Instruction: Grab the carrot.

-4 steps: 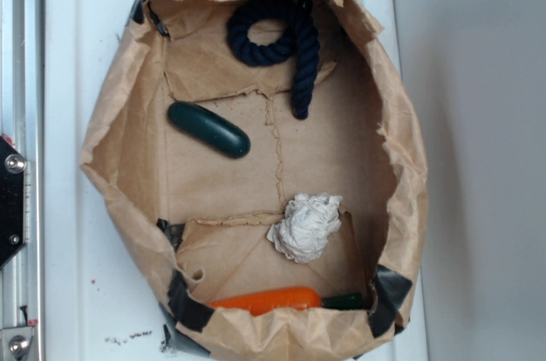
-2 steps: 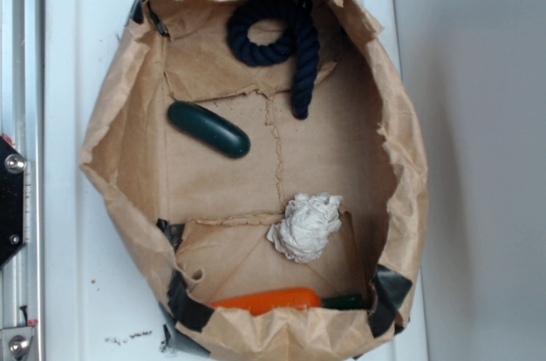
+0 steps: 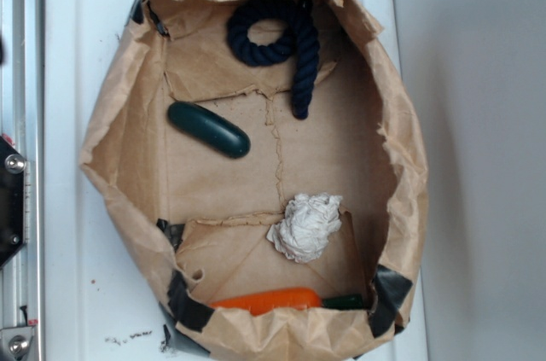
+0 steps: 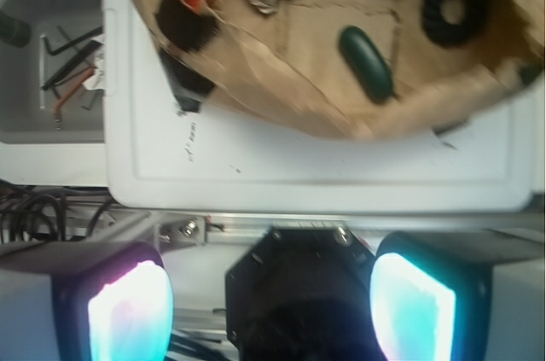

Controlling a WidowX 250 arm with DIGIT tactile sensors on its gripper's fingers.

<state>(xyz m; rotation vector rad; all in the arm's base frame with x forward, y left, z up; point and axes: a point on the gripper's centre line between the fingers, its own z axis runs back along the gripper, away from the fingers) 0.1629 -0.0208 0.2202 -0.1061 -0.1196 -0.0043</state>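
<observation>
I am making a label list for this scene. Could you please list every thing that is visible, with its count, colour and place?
carrot: one, bright orange with a dark green stem end, at the bag's near edge, partly hidden by the folded rim.
capsule-shaped object: one, dark green, left part of the bag floor.
rope: one, dark navy, looped, at the far end of the bag.
crumpled paper ball: one, white, just above the carrot.
paper bag: one, brown, opened flat with black tape at the corners, on the white surface.
white surface: one, under the bag.
hex keys: several, dark, in a grey tray beside the surface.
end effector: one, open, glowing pads, outside the bag.
</observation>
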